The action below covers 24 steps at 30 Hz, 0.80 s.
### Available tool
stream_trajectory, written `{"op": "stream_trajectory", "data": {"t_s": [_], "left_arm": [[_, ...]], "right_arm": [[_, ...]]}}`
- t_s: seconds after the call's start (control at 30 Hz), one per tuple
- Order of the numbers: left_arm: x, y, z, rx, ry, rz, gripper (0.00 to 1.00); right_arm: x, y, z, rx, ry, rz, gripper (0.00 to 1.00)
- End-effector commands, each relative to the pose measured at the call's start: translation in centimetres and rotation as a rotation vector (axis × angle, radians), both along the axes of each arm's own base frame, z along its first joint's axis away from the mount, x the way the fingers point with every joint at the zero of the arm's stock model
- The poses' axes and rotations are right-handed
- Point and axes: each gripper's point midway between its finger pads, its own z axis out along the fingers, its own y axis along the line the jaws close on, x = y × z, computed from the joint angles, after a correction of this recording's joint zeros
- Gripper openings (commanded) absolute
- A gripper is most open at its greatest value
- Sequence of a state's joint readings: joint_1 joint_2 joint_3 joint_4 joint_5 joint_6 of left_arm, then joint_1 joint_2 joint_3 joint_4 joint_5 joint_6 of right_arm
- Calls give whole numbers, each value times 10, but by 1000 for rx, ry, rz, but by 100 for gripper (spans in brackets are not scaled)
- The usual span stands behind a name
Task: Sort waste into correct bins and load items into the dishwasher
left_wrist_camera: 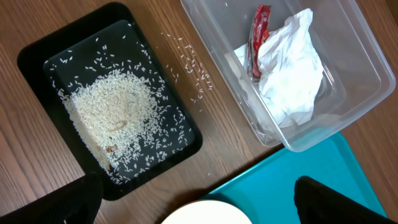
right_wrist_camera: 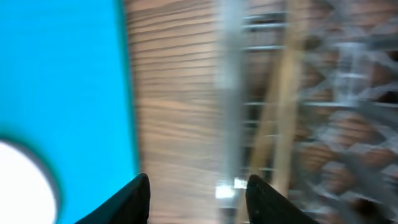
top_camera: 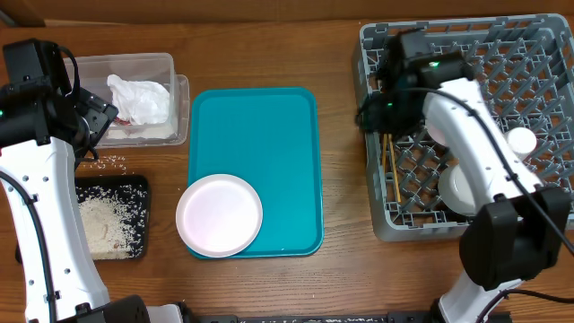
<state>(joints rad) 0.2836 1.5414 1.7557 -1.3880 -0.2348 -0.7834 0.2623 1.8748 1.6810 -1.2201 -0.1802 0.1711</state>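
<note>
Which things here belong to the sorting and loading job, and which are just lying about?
Job: napkin, wrapper, rice, tub, black tray, plate, chopsticks, rack.
Lying about: teal tray.

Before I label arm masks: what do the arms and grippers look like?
The left arm and right arm are white rounded links with black joints and thin black cables. A green light sits near the right wrist. The left gripper and right gripper have black tapered fingers.

Right wrist view's smeared, chopsticks (right_wrist_camera: 283, 93) just a tan streak; overhead, your right arm (top_camera: 475, 126) hides part of the dish rack (top_camera: 538, 63).
</note>
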Motion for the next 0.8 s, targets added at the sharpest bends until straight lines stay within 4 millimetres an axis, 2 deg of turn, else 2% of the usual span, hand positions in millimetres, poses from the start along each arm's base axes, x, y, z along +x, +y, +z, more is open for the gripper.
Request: {"op": "stream_trajectory", "data": {"t_s": [0.0, 0.07, 0.13, 0.27, 0.33, 0.4, 0.5, 0.63, 0.77], "left_arm": [[2, 2, -1, -3, -2, 12, 100], [2, 2, -1, -3, -2, 12, 100], [2, 2, -1, -3, -2, 12, 100], [2, 2, -1, -3, -2, 12, 100], [2, 2, -1, -3, -2, 12, 100], [2, 2, -1, -3, -2, 12, 100], [2, 2, -1, -3, -2, 12, 100], [2, 2, -1, -3, -2, 12, 100], [2, 2, -1, -3, -2, 12, 100]], "right_arm": [[-21, 66, 28, 191, -10, 133, 69], [-34, 95, 29, 225, 1, 198, 79], [-44, 118, 28, 229, 1, 239, 84], [-57, 160, 11, 146, -22, 200, 88], [-60, 174, 1, 112, -33, 173, 88], [-64, 189, -14, 84, -30, 144, 84], [-72, 205, -43, 54, 13, 91, 67], [-82, 220, -83, 16, 74, 80, 55], [-92, 229, -101, 15, 114, 104, 48]]}}
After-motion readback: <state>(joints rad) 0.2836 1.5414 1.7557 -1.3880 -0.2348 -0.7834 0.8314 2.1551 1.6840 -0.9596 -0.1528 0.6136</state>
